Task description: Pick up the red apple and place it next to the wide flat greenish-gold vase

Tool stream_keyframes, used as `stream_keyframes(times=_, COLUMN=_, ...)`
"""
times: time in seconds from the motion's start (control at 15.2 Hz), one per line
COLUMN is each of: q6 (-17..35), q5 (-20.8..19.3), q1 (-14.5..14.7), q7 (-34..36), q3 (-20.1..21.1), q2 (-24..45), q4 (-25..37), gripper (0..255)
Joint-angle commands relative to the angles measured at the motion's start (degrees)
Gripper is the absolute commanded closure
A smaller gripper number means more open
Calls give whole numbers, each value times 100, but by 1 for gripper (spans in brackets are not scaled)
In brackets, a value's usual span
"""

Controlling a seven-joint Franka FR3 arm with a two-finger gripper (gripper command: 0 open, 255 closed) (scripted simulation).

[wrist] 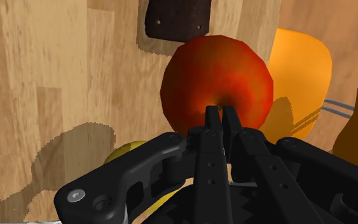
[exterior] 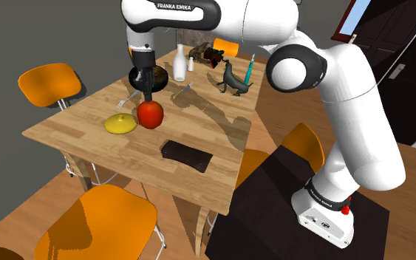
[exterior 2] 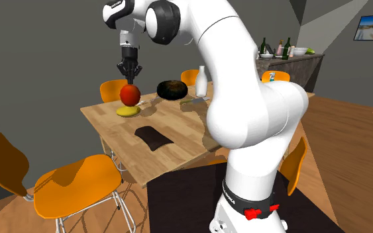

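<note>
Red apple [exterior: 150, 114] at the pale wooden table's [exterior: 213, 129] far side, with my gripper [exterior: 147, 94] directly above it, pointing straight down. My black fingers [wrist: 210, 121] stand almost together, with only a sliver between them. They pinch the top of the fruit at its stem hollow, and nothing else is in my grip.

Shoulder view: the apple sits just beside the flat yellow vase [exterior: 120, 124], on the side nearer the dark brown mat [exterior: 187, 155]. Whether fruit and vase touch cannot be told.

Second exterior view: the apple [exterior 2: 130, 94] shows above the vase [exterior 2: 128, 112]. I cannot tell whether it rests on the wood or hangs just clear of it.

Wrist view: the apple [wrist: 215, 73] fills the space past my fingertips, a yellow edge of the vase [wrist: 123, 151] shows beside my hand, and the mat [wrist: 176, 19] lies beyond.

Step in hand, as I judge it: the placing, with the carry nearly or wholly done.

Next move: lower gently until the table takes the weight. Part the fingers only far enough to free the top, then rise straight up so that the round fruit does not roll into the vase.
</note>
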Motion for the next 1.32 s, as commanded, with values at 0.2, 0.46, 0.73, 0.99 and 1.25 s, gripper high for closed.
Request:
stream_keyframes(times=0.2, q6=418, q5=5, q1=24, q7=-63, q3=-6, q2=-37, q4=-456, gripper=255)
stream_keyframes(times=0.46, q6=716, q5=12, q1=37, q7=-111, q3=-8, q2=-30, q4=-751, gripper=255)
stream_keyframes(times=0.73, q6=993, q5=21, q1=48, q7=-155, q3=-7, q2=8, q4=-993, gripper=255)
stream_keyframes(times=0.99, q6=1252, q5=32, q1=55, q7=-197, q3=-5, q2=73, q4=-1191, gripper=255)
stream_keyframes(times=1.25, q6=1497, q5=45, q1=61, q7=-237, q3=-1, q2=160, q4=-1351, gripper=255)
